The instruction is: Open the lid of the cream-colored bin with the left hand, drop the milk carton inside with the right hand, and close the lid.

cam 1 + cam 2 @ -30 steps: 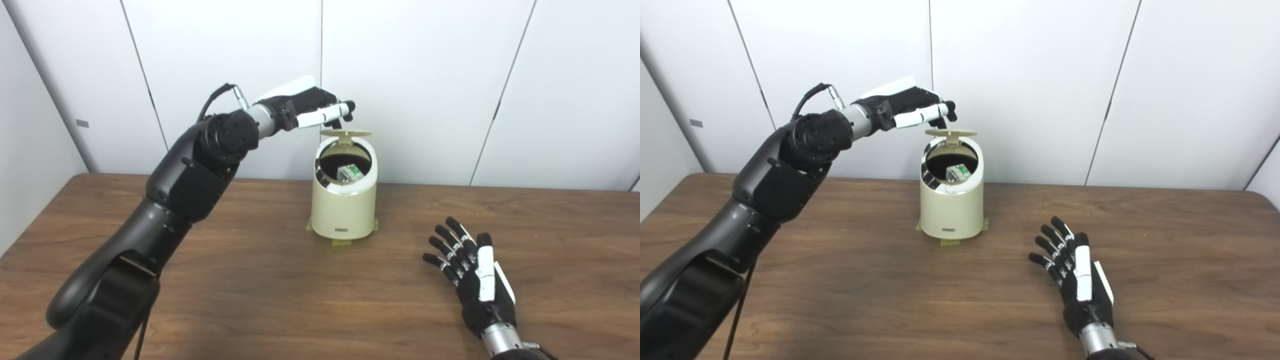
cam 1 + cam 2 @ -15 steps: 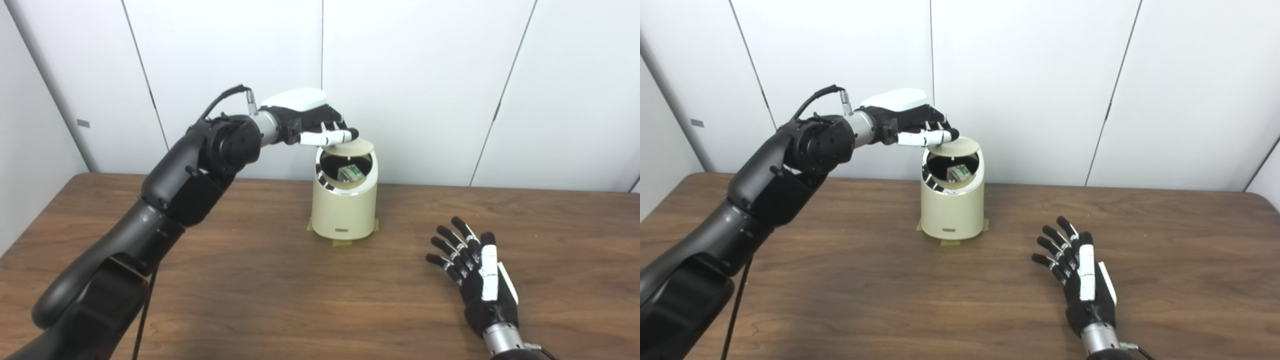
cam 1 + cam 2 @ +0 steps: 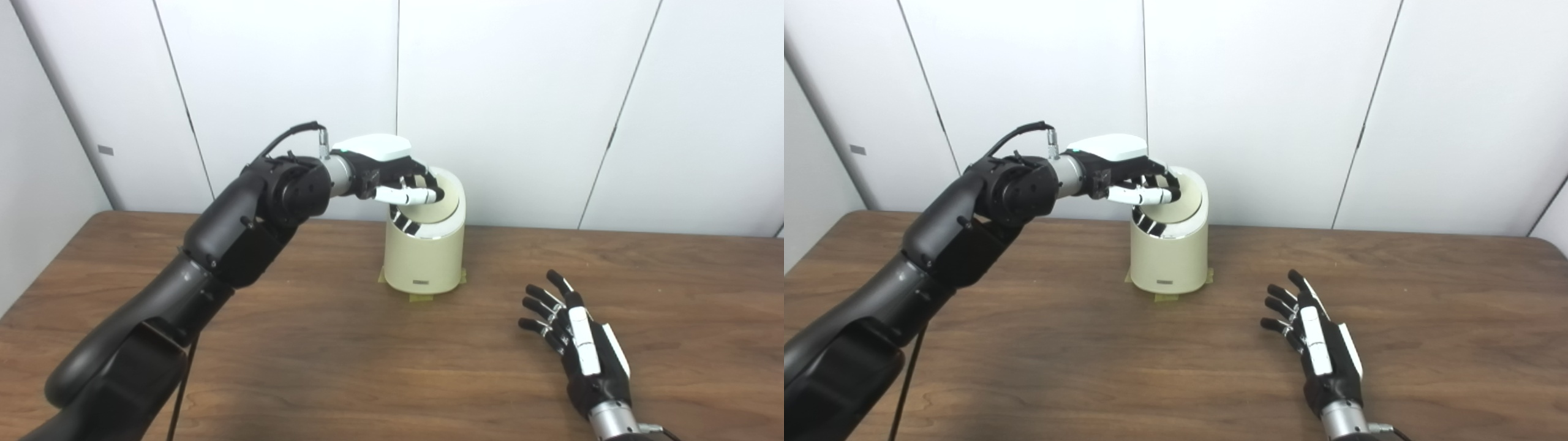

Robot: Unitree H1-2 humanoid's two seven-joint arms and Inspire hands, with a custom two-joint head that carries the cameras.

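The cream-colored bin [image 3: 424,257] stands on taped markers at the back middle of the wooden table [image 3: 306,343], close to the white wall panels [image 3: 520,92]. Its lid [image 3: 436,199], which a second ago stood upright and half a second ago hung halfway down, now lies tilted almost flat over the mouth, closing it. The milk carton, visible inside the bin in the earlier frames, is now hidden under the lid. The left hand [image 3: 392,177] has come down with the lid; its fingers [image 3: 409,195] are gently curled, not clasped around anything, their tips resting on the lid's top. The right hand [image 3: 582,352] is held well apart above the table to the right, empty, fingers spread and palm turned slightly flatter than before.
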